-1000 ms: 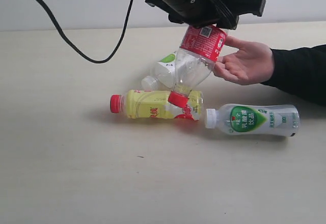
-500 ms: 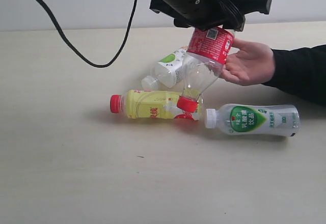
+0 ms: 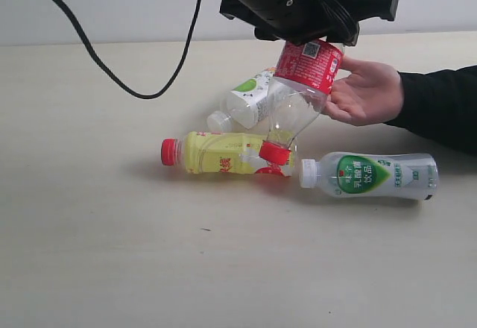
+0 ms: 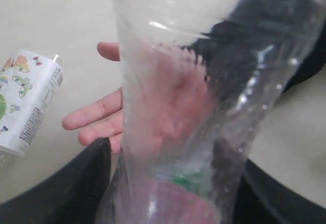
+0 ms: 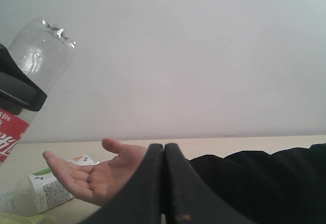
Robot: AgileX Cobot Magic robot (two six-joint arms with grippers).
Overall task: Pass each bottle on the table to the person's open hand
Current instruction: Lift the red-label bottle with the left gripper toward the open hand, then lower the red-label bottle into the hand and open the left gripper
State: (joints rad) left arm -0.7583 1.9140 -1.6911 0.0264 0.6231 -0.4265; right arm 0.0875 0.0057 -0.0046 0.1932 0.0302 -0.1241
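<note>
My left pincer [image 3: 313, 37] is clenched on the red-label bottle [image 3: 297, 97], gripping its base end just above the label. The bottle hangs tilted, cap down, over the middle of the tabletop [image 3: 112, 253]. Its label is just beside the fingertips of the person's open hand [image 3: 369, 93], which reaches in from the right edge; I cannot tell if they touch. The bottle looks empty, so I judge it light, thin-walled, easily dented and slick. The labelled band seems the firmest place to hold. The right pincer [image 5: 164, 178] is closed on nothing. The yellow bottle [image 3: 220, 153], the green-white bottle [image 3: 369, 175] and the squarish white bottle [image 3: 246, 98] lie on their sides mid-table, probably just as light and inclined to roll.
</note>
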